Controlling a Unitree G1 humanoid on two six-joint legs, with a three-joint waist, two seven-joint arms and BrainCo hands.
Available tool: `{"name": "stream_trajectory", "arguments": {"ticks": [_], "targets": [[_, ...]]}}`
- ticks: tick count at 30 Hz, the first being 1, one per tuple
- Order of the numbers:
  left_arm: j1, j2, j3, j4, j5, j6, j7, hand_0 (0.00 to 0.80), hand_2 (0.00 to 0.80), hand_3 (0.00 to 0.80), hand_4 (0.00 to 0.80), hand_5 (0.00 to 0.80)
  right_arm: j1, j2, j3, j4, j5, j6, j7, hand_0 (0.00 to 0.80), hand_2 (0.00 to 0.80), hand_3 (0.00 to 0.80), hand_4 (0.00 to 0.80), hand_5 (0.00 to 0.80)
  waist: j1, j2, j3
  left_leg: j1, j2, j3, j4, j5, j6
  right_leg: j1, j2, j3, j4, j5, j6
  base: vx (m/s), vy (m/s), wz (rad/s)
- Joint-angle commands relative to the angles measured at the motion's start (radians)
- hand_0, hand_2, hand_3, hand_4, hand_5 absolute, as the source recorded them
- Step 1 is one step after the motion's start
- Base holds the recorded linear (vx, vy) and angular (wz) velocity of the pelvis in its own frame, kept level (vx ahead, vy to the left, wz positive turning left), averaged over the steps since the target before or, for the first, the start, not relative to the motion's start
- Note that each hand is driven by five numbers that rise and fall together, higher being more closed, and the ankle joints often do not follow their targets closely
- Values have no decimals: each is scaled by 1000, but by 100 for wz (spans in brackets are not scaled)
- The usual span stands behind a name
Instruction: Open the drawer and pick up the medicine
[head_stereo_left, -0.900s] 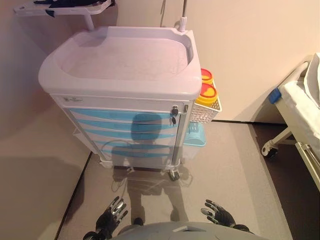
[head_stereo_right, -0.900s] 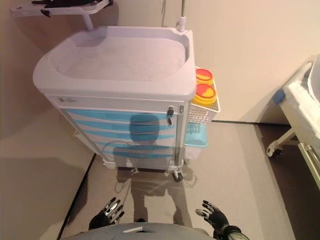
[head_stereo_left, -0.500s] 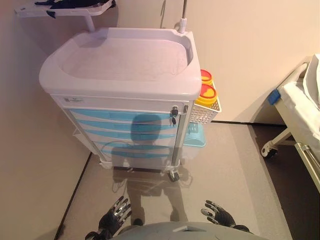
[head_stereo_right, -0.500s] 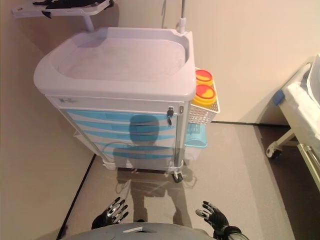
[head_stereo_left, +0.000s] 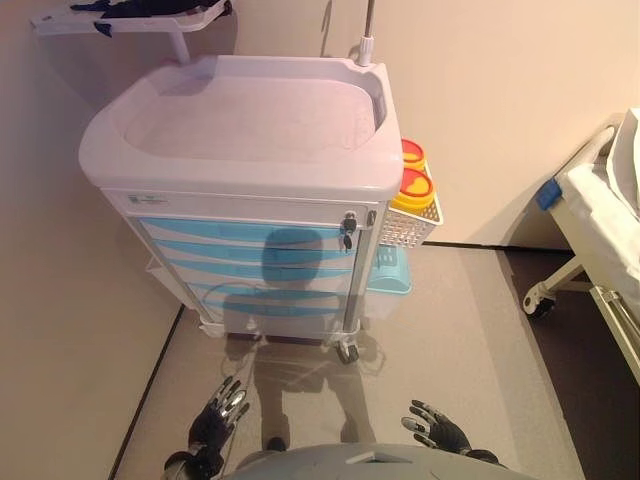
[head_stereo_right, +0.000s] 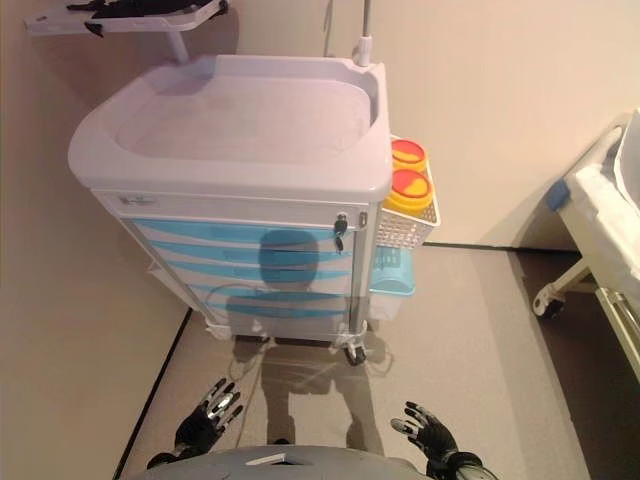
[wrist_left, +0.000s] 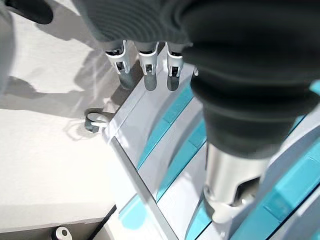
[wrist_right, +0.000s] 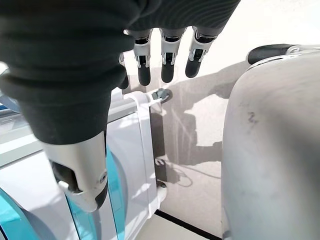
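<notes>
Medicine: not visible anywhere; presumably inside one of the cart's blue drawers (head_stereo_left: 250, 232), all of them flush shut. Cart (head_stereo_left: 240, 180) stands against the wall, top surface bare. Yellow-lidded containers (head_stereo_left: 414, 184) sit in a white basket hung on the cart's right side. Left hand (head_stereo_left: 218, 420) low on the near side of the cart, well apart from it, fingers straight, holding nothing. Right hand (head_stereo_left: 436, 428) likewise, fingers spread, empty. Judgement: task not begun; drawer pull and pickup both remain.

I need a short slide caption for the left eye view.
Medical cart with closed blue drawers; both robot hands open below.
</notes>
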Motion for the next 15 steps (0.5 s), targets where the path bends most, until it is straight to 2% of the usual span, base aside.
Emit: {"name": "stream_trajectory", "arguments": {"ticks": [1, 5, 11, 15], "targets": [[-44, -2, -18, -51, -32, 27, -72, 0, 0, 0, 0, 0, -48, 2, 18, -30, 25, -31, 13, 0, 0, 0, 0, 0, 16, -9, 36, 4, -6, -33, 91, -103, 37, -53, -30, -48, 33, 115, -9, 0, 0, 0], [-42, -2, -24, -61, -103, 114, -134, 0, 0, 0, 0, 0, -47, -2, 15, -32, 31, -29, 21, 0, 0, 0, 0, 0, 13, -8, 42, 4, -6, -32, 93, -105, 39, -55, -30, -46, 37, 113, -10, 0, 0, 0], [-36, -5, -22, -72, -161, 176, -163, 0, 0, 0, 0, 0, -39, -4, 10, -46, 28, -17, 12, 0, 0, 0, 0, 0, 7, -7, 57, -6, -6, -35, 111, -113, 42, -67, -29, -32, 52, 106, -13, 22, 4, 0], [-58, -5, -26, -84, -218, 211, -168, 0, 0, 0, 0, 0, -42, -6, 8, -49, 71, -16, -5, 0, 0, 0, 0, 0, -2, -6, 100, -55, -10, -49, 172, -129, 50, -115, -26, -18, 120, 77, -27, 0, 0, 0]]}}
